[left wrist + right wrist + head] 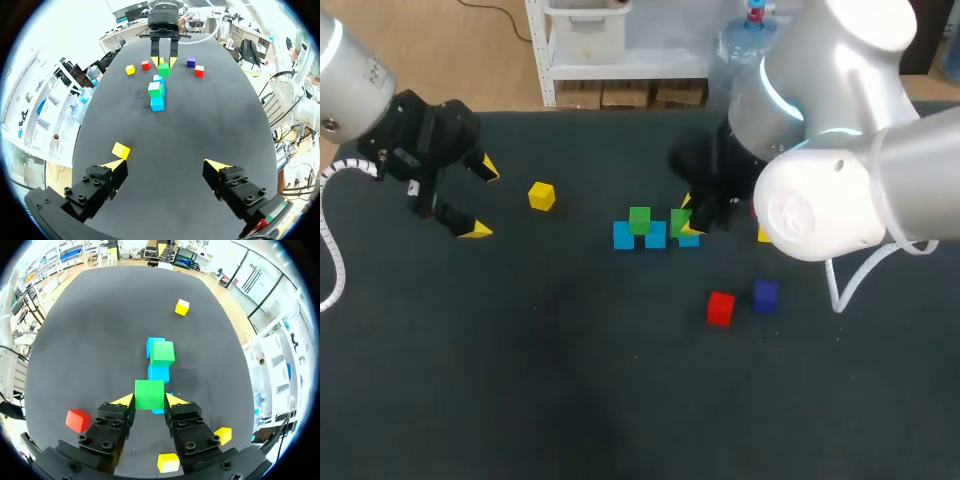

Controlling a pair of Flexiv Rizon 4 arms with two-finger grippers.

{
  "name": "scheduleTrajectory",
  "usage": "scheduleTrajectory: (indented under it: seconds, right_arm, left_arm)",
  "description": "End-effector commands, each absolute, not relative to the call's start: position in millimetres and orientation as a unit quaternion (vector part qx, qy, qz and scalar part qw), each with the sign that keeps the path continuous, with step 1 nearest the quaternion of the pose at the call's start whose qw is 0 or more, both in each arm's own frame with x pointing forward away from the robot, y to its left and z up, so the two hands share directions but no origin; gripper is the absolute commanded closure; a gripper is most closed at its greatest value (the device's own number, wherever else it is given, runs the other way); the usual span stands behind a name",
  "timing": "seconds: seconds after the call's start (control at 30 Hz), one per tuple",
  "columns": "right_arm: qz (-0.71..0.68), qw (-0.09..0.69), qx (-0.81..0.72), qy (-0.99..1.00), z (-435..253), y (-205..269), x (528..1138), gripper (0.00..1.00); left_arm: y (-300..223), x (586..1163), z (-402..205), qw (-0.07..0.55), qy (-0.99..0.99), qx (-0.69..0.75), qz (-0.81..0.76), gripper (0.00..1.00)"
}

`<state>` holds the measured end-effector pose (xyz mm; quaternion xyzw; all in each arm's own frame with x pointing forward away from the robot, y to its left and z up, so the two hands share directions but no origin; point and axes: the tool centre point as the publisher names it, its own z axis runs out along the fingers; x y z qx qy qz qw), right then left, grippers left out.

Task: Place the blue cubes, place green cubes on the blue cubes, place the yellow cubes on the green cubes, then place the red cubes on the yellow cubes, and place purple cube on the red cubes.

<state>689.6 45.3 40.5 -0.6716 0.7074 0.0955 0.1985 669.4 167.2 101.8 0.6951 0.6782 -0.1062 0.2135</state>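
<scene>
Three blue cubes point(655, 237) lie in a row mid-table, also seen ahead of my right fingers point(159, 374). One green cube point(639, 219) point(162, 353) rests on top of the row. My right gripper point(688, 217) point(149, 401) is shut on a second green cube point(679, 222) point(149, 394), right over the row's near end; whether it touches the blue I cannot tell. My left gripper point(483, 200) point(162, 167) stands open and empty at the far left, with a yellow cube point(541, 196) point(120, 150) just beside one finger.
A red cube point(720, 308) and a purple cube point(766, 296) sit in front of the row. Another yellow cube point(764, 235) lies partly hidden under my right arm. The right wrist view shows two yellow cubes point(222, 435) point(168, 462) beside the gripper body.
</scene>
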Motion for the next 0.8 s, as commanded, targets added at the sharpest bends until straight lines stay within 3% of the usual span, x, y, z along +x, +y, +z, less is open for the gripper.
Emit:
scheduleTrajectory:
  seconds: [0.03,0.8]
  right_arm:
    - [0.101,0.198,-0.672,0.707,36.9,49.4,695.0,1.00]
    - [0.097,0.197,-0.667,0.712,30.6,52.5,705.4,1.00]
  left_arm:
    - [168.3,669.3,100.9,0.215,0.677,0.696,-0.107,0.00]
    - [168.3,669.3,100.9,0.215,0.677,0.696,-0.107,0.00]
